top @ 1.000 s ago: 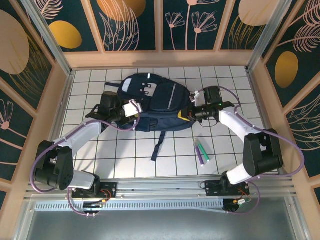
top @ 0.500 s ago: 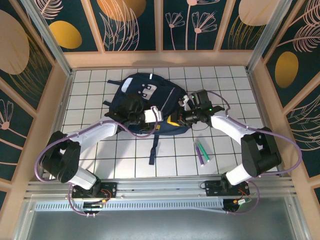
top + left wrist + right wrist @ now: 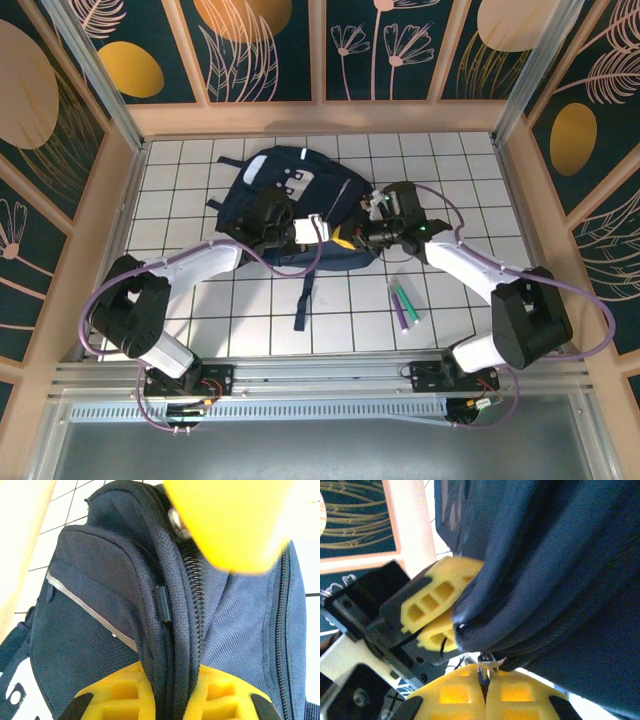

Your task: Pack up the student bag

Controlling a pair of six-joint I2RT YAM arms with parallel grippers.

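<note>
From above, the student bag (image 3: 330,195) lies on the tiled tabletop (image 3: 450,170), left gripper (image 3: 314,231) and right gripper (image 3: 362,236) meeting at its near edge. Left wrist: jaws closed on its zip seam (image 3: 172,615). Right wrist: jaws pinching its zip pull (image 3: 486,662).

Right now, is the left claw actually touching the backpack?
Touching. The left wrist view shows the left gripper closed on the student bag, with a zippered fold pinched between its yellow fingers.

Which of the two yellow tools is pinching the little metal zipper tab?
The right tool: the metal zipper tab sits between its yellow pads. The left tool pinches a zipper seam of the student bag instead.
</note>
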